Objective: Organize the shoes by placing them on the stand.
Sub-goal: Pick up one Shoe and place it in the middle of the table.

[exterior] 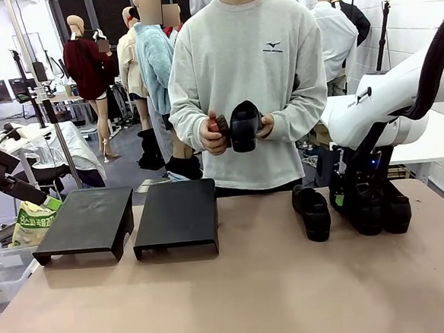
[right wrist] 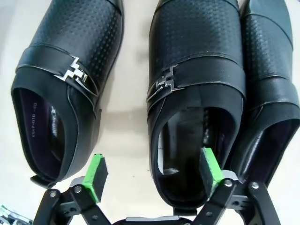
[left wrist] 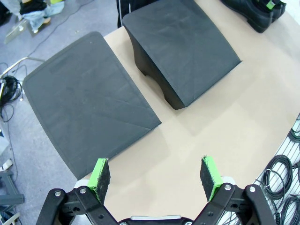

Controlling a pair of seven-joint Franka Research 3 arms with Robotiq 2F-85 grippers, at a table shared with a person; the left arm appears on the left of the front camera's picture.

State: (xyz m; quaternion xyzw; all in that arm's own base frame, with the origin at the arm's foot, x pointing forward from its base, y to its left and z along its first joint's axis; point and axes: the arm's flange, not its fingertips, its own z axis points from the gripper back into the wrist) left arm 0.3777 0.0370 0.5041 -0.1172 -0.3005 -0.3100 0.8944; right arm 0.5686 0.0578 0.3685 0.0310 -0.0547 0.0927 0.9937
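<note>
Three black shoes stand on the table at the right: one apart point(exterior: 311, 212) point(right wrist: 65, 70), a middle one point(exterior: 366, 206) point(right wrist: 197, 70) and an outer one point(exterior: 398, 209) point(right wrist: 272, 70). My right gripper point(exterior: 353, 195) point(right wrist: 154, 173) is down at the middle shoe, open. One green pad is inside its heel opening and the other is outside its side wall. The person holds another black shoe point(exterior: 243, 124) at chest height. Two black stands point(exterior: 88, 219) point(exterior: 178, 213) sit left of centre. My left gripper point(left wrist: 157, 176) hovers open and empty before the stands point(left wrist: 89, 112) point(left wrist: 183, 51).
The person stands at the far edge and also holds a brush. A shoe point(left wrist: 248, 11) lies beyond the stands in the left wrist view. Bare tabletop point(exterior: 254, 294) stretches in front of the stands and shoes. Cables point(left wrist: 281, 178) lie off the table's edge.
</note>
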